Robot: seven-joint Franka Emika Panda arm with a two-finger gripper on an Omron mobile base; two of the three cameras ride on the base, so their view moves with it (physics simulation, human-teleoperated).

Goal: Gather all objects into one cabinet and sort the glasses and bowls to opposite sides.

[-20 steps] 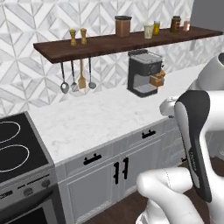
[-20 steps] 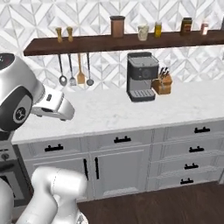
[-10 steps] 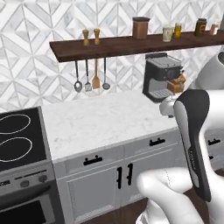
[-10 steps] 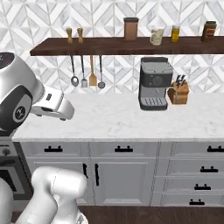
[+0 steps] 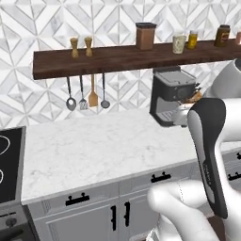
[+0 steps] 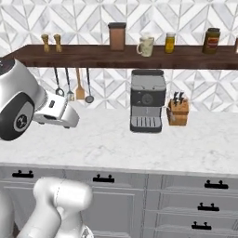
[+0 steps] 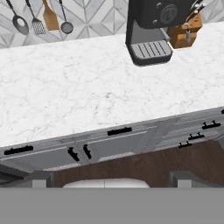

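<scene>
From my left base camera, a cream mug (image 5: 179,44) stands on the dark wooden shelf (image 5: 117,59), between a brown canister (image 5: 145,36) and a yellow jar (image 5: 193,39). Below, the coffee machine (image 5: 172,96) sits on the white marble counter (image 5: 94,146).

From my right base camera, the same mug (image 6: 146,46) stands just right of the canister (image 6: 117,36); a knife block (image 6: 178,111) sits beside the machine (image 6: 148,100).

From my hand camera, my claw (image 7: 109,177) hangs spread wide, holding nothing, over the floor in front of the grey base cabinets (image 7: 109,146).
</scene>
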